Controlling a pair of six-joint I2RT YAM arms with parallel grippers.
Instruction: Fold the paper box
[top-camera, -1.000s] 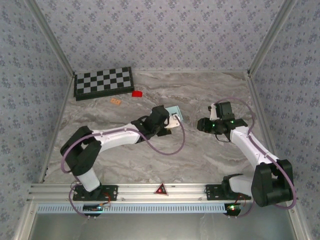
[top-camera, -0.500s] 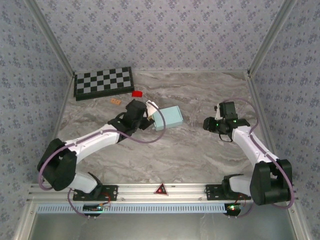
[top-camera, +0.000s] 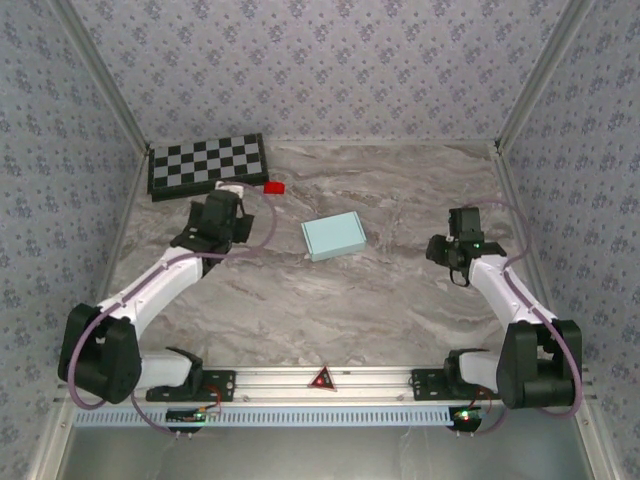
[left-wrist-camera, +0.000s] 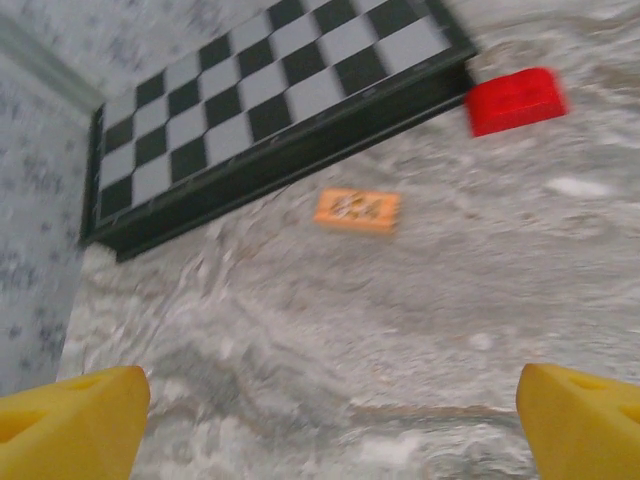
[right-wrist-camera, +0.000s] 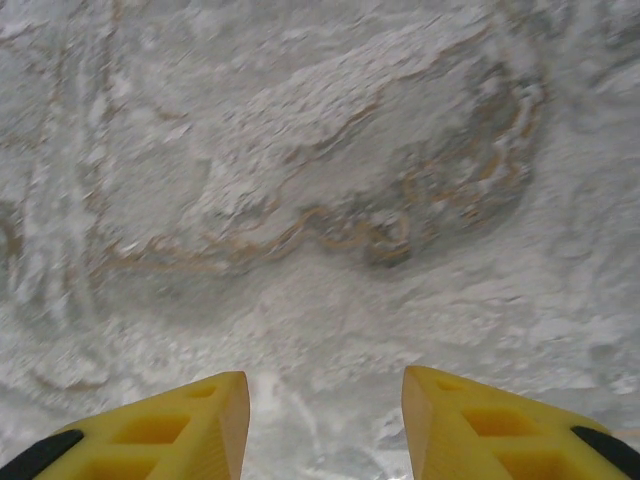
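The paper box (top-camera: 333, 236) lies alone in the middle of the marble table as a small closed pale-blue rectangle, with nothing touching it. My left gripper (top-camera: 226, 196) is well to its left, near the checkerboard, and its yellow fingertips (left-wrist-camera: 70, 420) stand far apart with bare table between them. The left gripper (left-wrist-camera: 335, 425) is open. My right gripper (top-camera: 442, 249) is off to the box's right. In the right wrist view the right gripper (right-wrist-camera: 325, 425) is open over bare marble, holding nothing.
A black-and-white checkerboard (top-camera: 207, 165) lies at the back left; it fills the upper part of the left wrist view as checkerboard (left-wrist-camera: 260, 110). A red block (left-wrist-camera: 515, 100) and a small orange piece (left-wrist-camera: 357, 210) lie just in front of it. Patterned walls enclose the table.
My left gripper has let go of the paper box and swung back left toward the checkerboard. The box now lies flat on the table. My right arm has drawn away to the right.
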